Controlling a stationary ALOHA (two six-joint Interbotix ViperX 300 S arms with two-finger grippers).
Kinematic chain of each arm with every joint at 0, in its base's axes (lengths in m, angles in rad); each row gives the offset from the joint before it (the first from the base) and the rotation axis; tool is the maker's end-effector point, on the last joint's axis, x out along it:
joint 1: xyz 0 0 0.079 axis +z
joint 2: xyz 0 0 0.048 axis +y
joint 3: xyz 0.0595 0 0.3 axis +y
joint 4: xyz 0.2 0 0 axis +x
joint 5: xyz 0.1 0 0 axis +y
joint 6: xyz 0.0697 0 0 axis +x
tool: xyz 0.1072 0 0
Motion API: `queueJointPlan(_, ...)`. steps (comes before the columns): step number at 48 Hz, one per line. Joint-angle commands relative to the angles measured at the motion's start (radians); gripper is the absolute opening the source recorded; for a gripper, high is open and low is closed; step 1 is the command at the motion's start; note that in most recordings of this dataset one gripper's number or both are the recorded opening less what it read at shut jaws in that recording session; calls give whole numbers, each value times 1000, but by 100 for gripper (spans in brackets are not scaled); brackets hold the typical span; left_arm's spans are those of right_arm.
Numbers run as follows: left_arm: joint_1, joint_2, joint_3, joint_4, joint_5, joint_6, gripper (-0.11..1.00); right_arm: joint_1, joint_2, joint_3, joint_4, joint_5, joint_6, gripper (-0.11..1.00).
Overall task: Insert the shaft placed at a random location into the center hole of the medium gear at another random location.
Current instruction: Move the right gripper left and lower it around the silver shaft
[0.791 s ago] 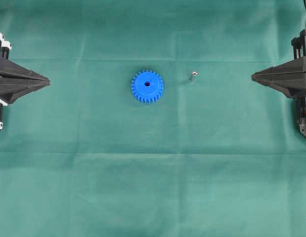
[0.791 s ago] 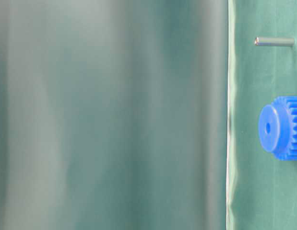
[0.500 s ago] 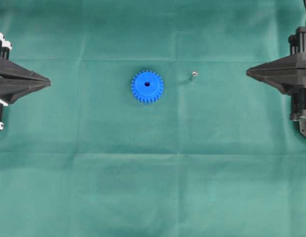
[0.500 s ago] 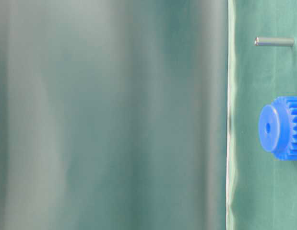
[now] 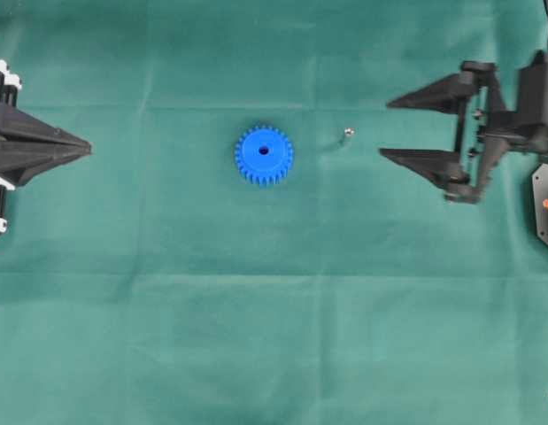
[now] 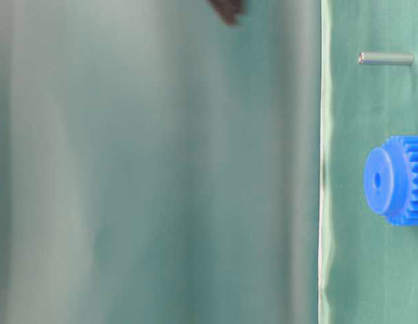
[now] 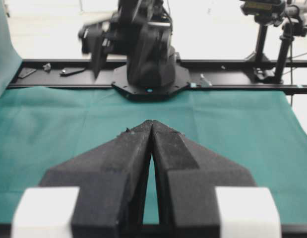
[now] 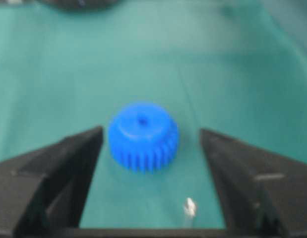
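Tiny silvery-grey metal shaft [image 5: 347, 134] stands upright, just left of the right gripper [image 5: 386, 128], jaws spread, empty; left gripper [image 5: 86, 146] is clenched, farther.

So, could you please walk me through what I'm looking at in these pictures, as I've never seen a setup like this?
These are two robot arms facing each other over a green cloth. One camera looks straight down, one sits at table level and appears turned sideways, and one rides on each wrist. On the cloth lie a blue gear and, beside it but apart, a tiny metal shaft. The left gripper is shut and empty. The right gripper is open, pointing at the shaft, holding nothing.
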Motion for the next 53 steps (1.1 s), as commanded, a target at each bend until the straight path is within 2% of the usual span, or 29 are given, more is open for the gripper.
queueJointPlan(1, 3, 9, -21, 3, -5, 2, 0, -18, 100, -9, 8, -86, 8, 84)
queueJointPlan(4, 3, 9, -21, 5, -5, 2, 0, -34, 184, -12, 15, -144, 8, 80)
queueJointPlan(11, 3, 11, -21, 3, -6, 2, 0, -43, 331, -29, 23, -239, 8, 81)
queueJointPlan(20, 2, 14, -21, 3, -6, 0, 0, -44, 468, -72, 32, -288, 8, 81)
queueJointPlan(30, 3, 14, -20, 3, -6, -2, 0, -57, 551, -109, 37, -295, 8, 80)
queueJointPlan(41, 2, 15, -18, 3, -5, -2, 0, -57, 561, -112, 37, -299, 8, 79)
queueJointPlan(48, 3, 15, -18, 3, -5, -3, 0, -57, 561, -114, 37, -301, 8, 67)
queueJointPlan(53, 3, 15, -17, 3, -5, -3, 0, -57, 561, -114, 37, -313, 8, 41)
